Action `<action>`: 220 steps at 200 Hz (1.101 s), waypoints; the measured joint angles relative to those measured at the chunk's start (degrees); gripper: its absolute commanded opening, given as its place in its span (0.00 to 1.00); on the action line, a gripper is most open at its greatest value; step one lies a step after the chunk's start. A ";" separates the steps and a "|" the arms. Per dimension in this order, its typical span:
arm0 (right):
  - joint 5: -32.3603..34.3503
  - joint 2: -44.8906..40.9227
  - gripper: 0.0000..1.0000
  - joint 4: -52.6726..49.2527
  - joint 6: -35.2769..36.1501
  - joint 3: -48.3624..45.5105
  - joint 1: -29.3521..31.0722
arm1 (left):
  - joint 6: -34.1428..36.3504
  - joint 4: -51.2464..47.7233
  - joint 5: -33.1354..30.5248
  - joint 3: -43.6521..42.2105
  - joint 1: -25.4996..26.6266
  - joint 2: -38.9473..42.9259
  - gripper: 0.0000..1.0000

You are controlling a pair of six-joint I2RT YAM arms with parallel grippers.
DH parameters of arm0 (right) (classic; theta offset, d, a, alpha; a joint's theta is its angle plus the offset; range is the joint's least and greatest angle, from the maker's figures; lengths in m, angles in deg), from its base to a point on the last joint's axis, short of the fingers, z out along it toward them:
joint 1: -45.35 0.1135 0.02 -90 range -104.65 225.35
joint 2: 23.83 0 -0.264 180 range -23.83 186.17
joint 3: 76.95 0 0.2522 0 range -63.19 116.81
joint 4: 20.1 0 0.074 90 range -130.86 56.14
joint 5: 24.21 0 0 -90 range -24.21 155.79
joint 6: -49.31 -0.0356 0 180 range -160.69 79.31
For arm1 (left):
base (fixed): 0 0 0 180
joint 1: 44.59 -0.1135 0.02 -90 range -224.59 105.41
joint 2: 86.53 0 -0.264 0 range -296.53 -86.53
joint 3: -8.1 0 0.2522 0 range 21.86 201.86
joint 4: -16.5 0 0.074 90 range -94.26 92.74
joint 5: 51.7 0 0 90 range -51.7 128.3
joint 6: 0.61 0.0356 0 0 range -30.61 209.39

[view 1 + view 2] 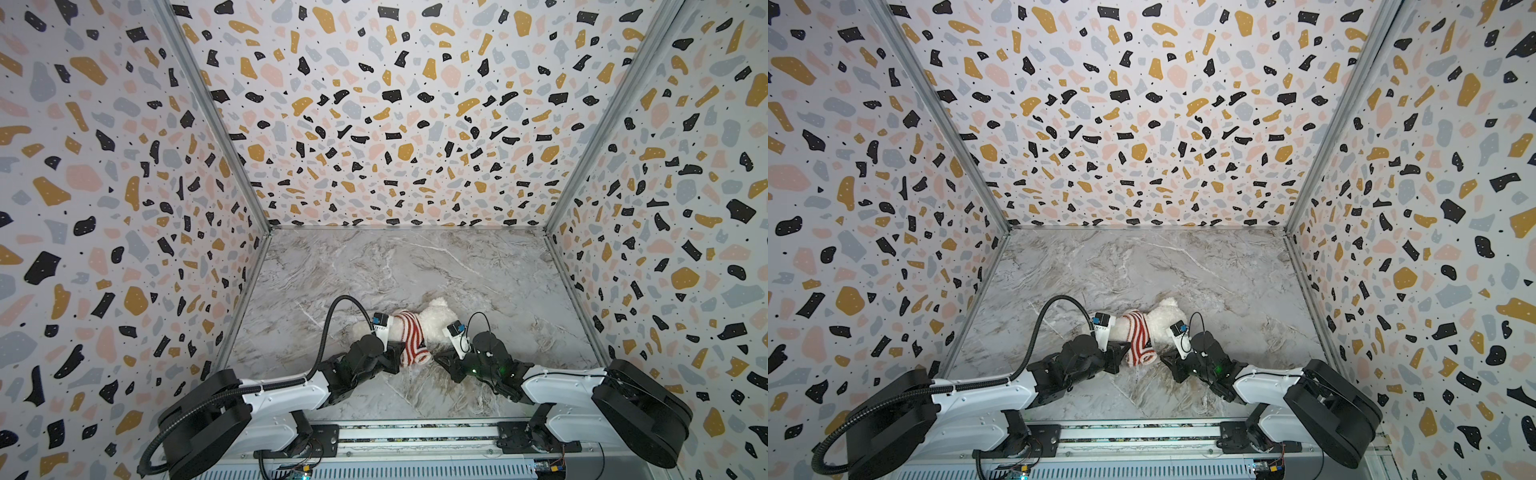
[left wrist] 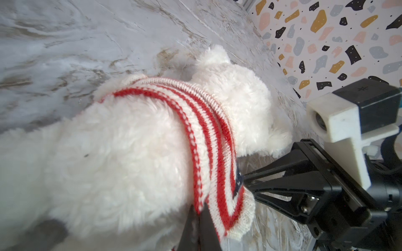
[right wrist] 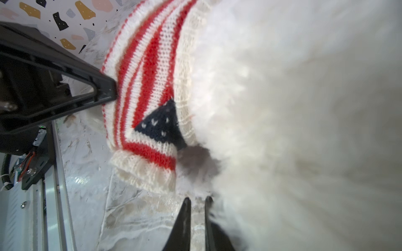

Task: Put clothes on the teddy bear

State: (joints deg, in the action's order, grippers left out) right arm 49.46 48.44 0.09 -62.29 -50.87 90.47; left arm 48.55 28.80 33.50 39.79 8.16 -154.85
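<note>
Speckled walls point(image 1: 374, 124) box in a marble surface point(image 1: 415, 266). Toward its near edge, between the arms, the bear point(image 1: 432, 318) lies across, head to the right. A striped sweater point(image 1: 409, 336) sits bunched around the neck, so the step in hand looks like drawing it down the body. Left claw point(image 2: 199, 219) is clamped on the hem. Right claw point(image 3: 197, 201) stands a slit apart beside the fur, gripping nothing visible. Next, the hem likely needs pulling left with the bear braced.

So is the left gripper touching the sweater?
Touching: in the left wrist view the left gripper has its fingers shut on the sweater hem.
</note>
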 measured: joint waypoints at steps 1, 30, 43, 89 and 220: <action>0.00 0.00 0.15 0.04 0.00 0.00 0.00 | -0.09 0.07 -0.07 -0.13 -0.09 0.00 0.00; -0.52 -0.63 0.15 0.55 -0.24 0.22 0.72 | -0.68 1.46 -0.17 -1.86 -2.23 -2.10 0.00; -0.63 -1.18 0.14 0.63 -0.55 0.24 1.40 | -0.85 3.30 0.31 -1.86 -2.80 -3.91 0.00; -1.40 -0.72 0.08 2.19 -2.32 0.50 3.74 | -1.64 8.70 4.09 -1.66 -3.21 -8.83 0.00; -4.81 14.71 0.04 10.91 -3.15 6.58 1.14 | -2.32 10.03 6.08 -1.16 -3.26 -9.73 0.00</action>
State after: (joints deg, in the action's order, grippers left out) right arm 44.65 63.15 11.00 -65.44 -44.29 91.61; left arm 46.23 38.83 39.58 38.63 4.91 -164.57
